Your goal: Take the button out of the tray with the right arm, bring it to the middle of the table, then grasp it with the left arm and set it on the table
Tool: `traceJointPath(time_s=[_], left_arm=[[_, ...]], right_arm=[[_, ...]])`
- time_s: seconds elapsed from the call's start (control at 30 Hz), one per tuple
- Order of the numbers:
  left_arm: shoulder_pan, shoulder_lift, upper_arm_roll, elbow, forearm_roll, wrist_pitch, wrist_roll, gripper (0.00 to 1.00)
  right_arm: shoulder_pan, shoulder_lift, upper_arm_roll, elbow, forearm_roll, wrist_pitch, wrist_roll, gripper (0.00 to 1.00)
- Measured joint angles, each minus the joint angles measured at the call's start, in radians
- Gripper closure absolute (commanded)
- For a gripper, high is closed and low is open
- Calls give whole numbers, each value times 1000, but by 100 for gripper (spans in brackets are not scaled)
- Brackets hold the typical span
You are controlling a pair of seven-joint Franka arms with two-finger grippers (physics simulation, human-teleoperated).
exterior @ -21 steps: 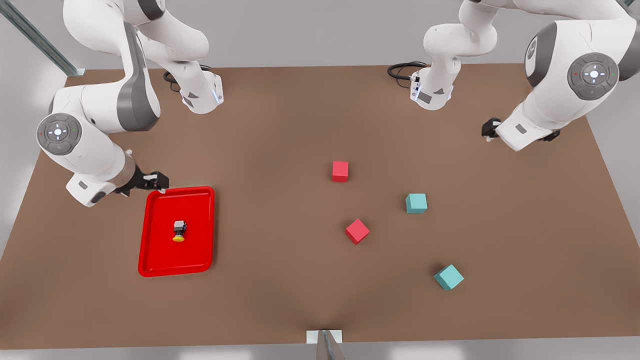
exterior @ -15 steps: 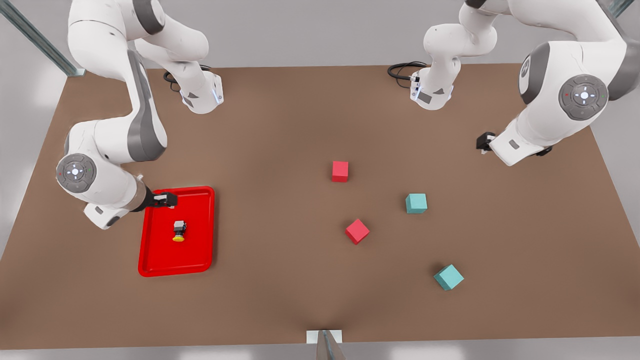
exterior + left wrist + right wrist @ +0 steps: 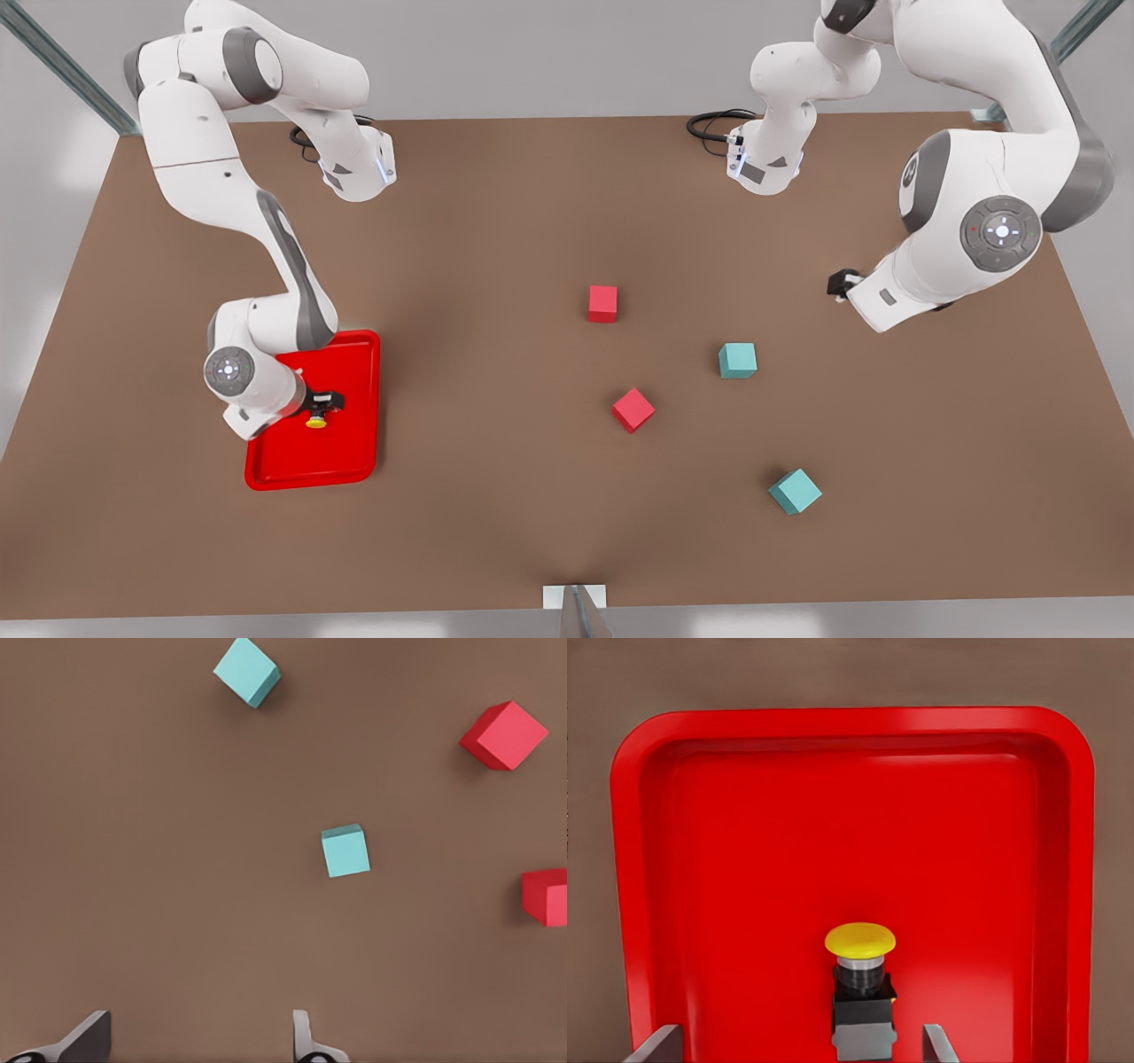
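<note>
Right end effector (image 3: 324, 404) open astride button (image 3: 862, 992) in tray (image 3: 354, 461), lower left (left end effector (image 3: 837, 284) open, right edge).

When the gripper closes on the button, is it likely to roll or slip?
The button lies on its side in the tray; its boxy body probably stops rolling. The open right gripper straddles that body, whose flat faces should grip well. The round cap looks smooth and might slip if pinched instead.

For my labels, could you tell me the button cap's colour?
Yellow; the button shows best in the right wrist view.
</note>
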Motion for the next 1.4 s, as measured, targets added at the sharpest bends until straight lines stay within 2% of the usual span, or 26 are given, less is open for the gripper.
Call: traceJointPath(time_s=[0.27, 0.57, 0.63, 0.67, 0.7, 0.9, 1.13, 1.23, 1.4], left_arm=[[0, 13, -1, 0, 0, 12, 2, 0], [-1, 16, -4, -1, 0, 15, 3, 0], [-1, 17, -18, -1, 0, 15, 3, 0], [-2, 17, -25, -1, 0, 15, 3, 0], [-2, 17, -29, -1, 0, 15, 3, 0], [-2, 18, -32, -1, 0, 14, 3, 0], [0, 18, -32, -1, 0, 15, 3, 0], [0, 18, -32, -1, 1, 15, 4, 0], [-1, 18, -32, -1, 1, 15, 4, 0]], right_arm=[[-71, 72, 3, -50, -24, 126, 6, 0], [-86, 71, 11, -128, -14, 175, 0, 0], [-88, 71, 11, -129, -12, 177, -3, 50], [-86, 69, 11, -127, -10, 174, -5, 57], [-85, 68, 11, -127, -7, 170, -9, 59], [-81, 66, 12, -121, 3, 157, -33, 60], [-63, -26, 230, 46, 5, 28, -15, 60], [44, -21, 256, 147, 5, -34, 35, 60], [302, 59, 250, 291, 42, -91, 172, 60]])
